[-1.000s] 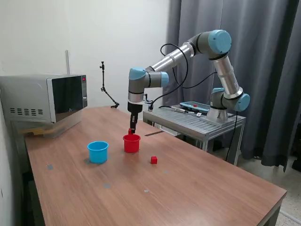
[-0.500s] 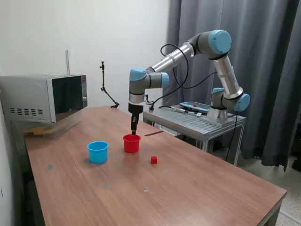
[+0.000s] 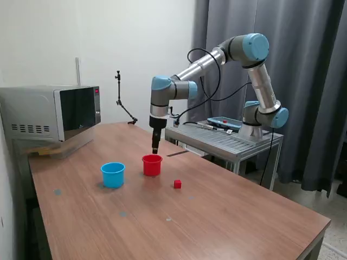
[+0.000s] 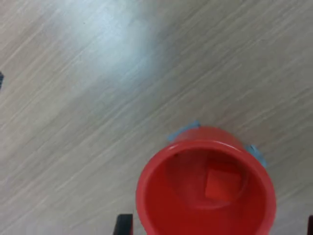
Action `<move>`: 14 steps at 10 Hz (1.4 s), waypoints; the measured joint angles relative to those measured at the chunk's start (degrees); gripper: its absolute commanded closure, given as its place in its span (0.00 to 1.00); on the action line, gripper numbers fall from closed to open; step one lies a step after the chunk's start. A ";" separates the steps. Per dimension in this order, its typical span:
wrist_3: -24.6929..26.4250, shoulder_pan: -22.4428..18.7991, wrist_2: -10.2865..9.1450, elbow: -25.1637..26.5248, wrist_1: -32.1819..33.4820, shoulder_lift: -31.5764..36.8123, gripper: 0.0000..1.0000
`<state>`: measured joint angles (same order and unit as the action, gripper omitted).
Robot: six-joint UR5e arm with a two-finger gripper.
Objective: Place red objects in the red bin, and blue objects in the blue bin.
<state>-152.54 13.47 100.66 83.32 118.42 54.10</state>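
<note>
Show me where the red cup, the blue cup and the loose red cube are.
Red cup [image 3: 152, 166]: exterior view, front wall.
Blue cup [image 3: 113, 176]: exterior view, front wall.
Red cube [image 3: 177, 184]: exterior view, its middle, on the table.

Setting was a robotics lab or test room. An industrial arm [image 3: 238, 59] stood bolted to a metal stand [image 3: 227, 142] beside a wood-grain table [image 3: 217, 216]. Grey curtains [image 3: 303, 81] screened one side; the other wall was bare white. A microwave [image 3: 51, 112] sat on the table's far corner (a prop-like placement), and a small clamp arm [image 3: 122, 100] stood against the wall.
</note>
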 measured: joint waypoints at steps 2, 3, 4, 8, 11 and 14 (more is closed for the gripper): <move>-0.19 -1.30 0.04 0.33 -0.52 2.17 0.00; -0.21 -2.70 -0.01 0.88 -1.16 3.40 0.00; -0.21 -4.44 -0.08 1.64 -1.74 4.36 0.00; -0.22 -10.08 -2.75 4.02 -2.93 5.88 0.00; -0.22 -12.29 -3.52 5.84 -2.53 6.06 0.00; -0.27 -13.00 -3.60 7.75 -0.33 5.59 0.00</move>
<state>-152.80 0.47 97.06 91.07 118.09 59.69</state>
